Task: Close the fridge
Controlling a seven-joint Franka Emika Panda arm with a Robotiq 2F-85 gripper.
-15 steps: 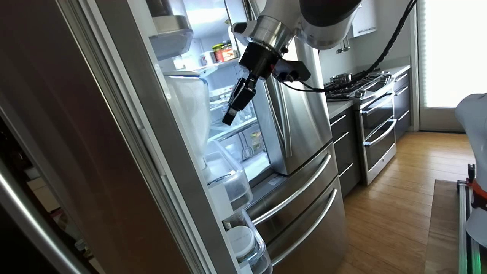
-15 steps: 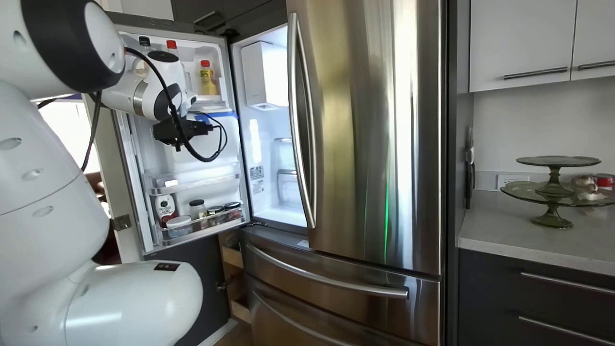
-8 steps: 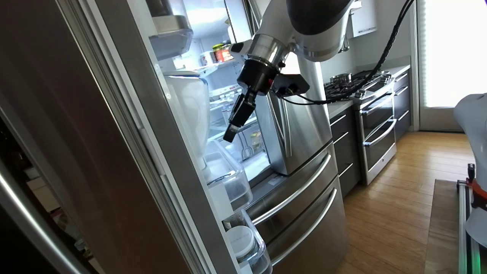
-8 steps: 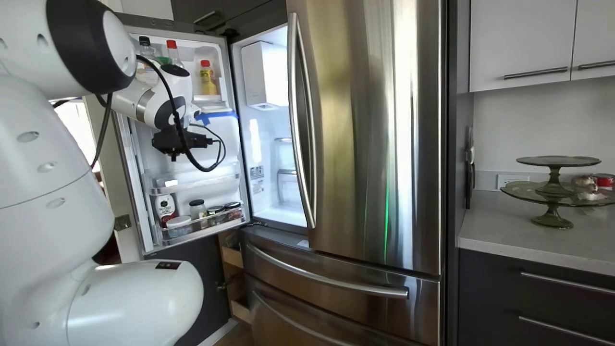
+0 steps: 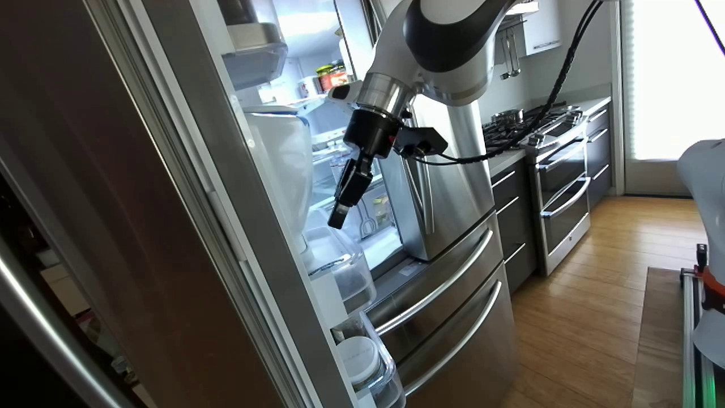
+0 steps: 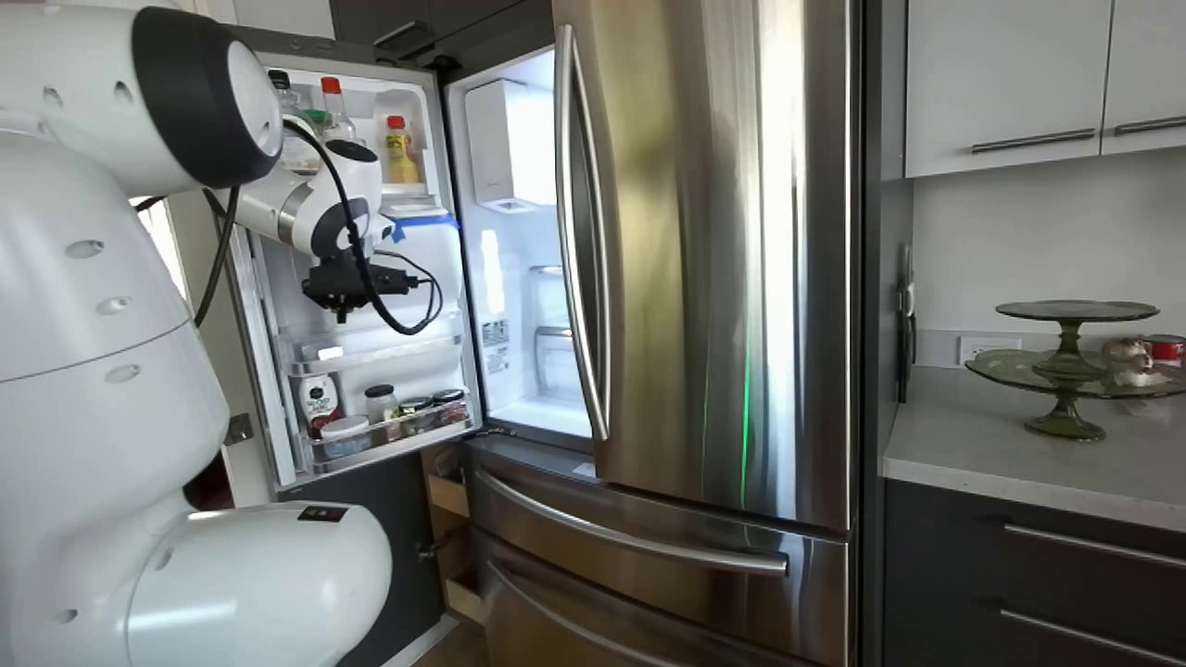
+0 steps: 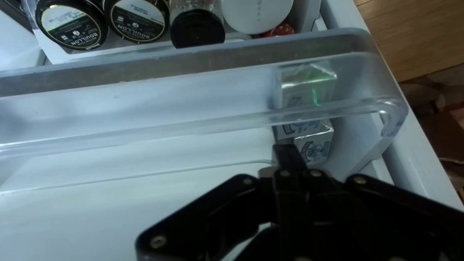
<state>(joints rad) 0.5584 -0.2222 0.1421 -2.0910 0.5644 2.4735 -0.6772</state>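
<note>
Judging fridge door [image 5: 170, 226] heavy, slick (jars [image 6: 382, 406] aboard); best pushed from outside near its free edge; gripper [image 7: 288, 159] fingers together, empty.

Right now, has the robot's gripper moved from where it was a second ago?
Yes, it moved down. In an exterior view, the gripper is now lower and closer to the clear bin on the open fridge door, which hasn't moved.

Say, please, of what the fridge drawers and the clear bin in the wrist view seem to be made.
Fridge drawers: satin metal, apparently stainless steel; reflections soft, streaked. Clear bin: glossy, probably plastic, possibly glass; silvery boxes partly show through it.
</note>
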